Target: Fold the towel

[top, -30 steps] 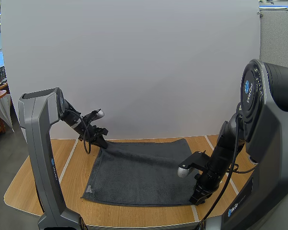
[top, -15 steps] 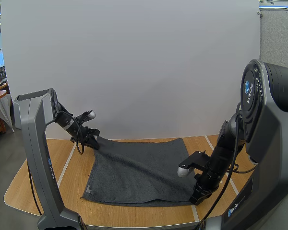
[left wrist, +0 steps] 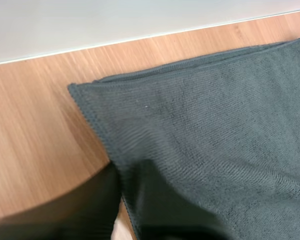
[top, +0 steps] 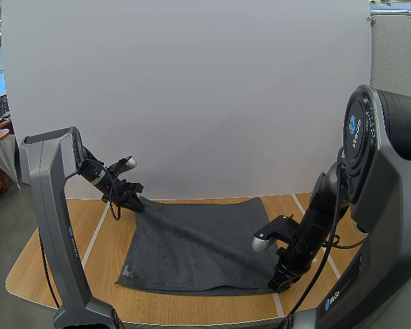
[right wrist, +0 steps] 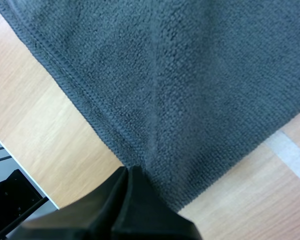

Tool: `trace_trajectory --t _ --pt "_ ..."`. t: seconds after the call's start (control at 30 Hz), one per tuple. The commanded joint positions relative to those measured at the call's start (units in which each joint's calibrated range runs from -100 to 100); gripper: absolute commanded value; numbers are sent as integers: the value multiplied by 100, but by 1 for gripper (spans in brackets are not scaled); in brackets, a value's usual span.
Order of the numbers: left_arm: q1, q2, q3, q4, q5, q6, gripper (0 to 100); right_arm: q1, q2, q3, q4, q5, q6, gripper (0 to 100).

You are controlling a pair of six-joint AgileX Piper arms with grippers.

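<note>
Towel point(top: 198, 240), dark grey, lies spread on the wooden counter point(top: 61, 267), mostly flat, with its far left corner raised a little off the wood. The left end effector point(top: 133, 199) is letting go of that raised corner, its fingers opening at the hem just beside the corner. The right end effector point(top: 281, 279) is low at the near right corner, its tips clenched on the cloth, and a crease runs from the tips into the towel. The chief risk appears to be any new left hold. If the bite is shallow and close to the hem, a quick pull across could draw the corner out and drop it short of the fold. The two end effectors also sit at opposite corners. If the arms draw apart or move at different rates once both grip the cloth, the cloth would likely go taut along the diagonal and either slip from a grip or land skewed, with the edges misaligned. The right tips sit right down at the wood, so lifting them too little may drag the towel and bunch it. As for containers, the counter carries none, only the towel.
</note>
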Motion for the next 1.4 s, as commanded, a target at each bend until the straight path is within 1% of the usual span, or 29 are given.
trace_trajectory --t 0.0,0.03,0.1,0.27,0.4,0.53,0.6,0.77,0.97,1.13,1.23,1.3,1.37 --pt "-19 -17 13 -189 74 85 84 -6 -72 45 38 81 -42 0" --pt "-19 -17 13 -196 74 85 92 -6 -72 45 38 81 -42 0" --pt "-19 -17 13 -256 74 85 100 -6 -72 45 37 98 -42 0" --pt "-19 -141 13 -293 74 93 100 -6 -72 26 65 138 -42 0" --pt "-19 -501 13 -236 74 114 100 -6 -119 -308 308 508 -42 0" --pt "-19 -897 35 126 74 91 100 -6 -291 -665 596 619 -32 0" --pt "-11 -1123 153 207 74 91 100 -6 -291 -863 801 619 -32 0" --pt "-10 -1706 733 217 74 357 100 -6 -291 -1323 1328 174 -32 0" --pt "-10 -2509 1865 178 74 929 100 -6 -222 -1686 1672 -4 -32 0" --pt "-10 -2965 2653 59 74 1274 100 -6 220 -1751 1964 -567 -107 0" --pt "-10 -3111 3151 -9 74 1433 100 -6 576 -1751 2238 -890 -312 0" --pt "-17 -3111 3453 -49 74 1546 100 -6 917 -1851 2563 -1098 -511 0" --pt "-25 -3111 3648 -150 74 1648 93 19 1265 -2112 2784 -1103 -530 0"
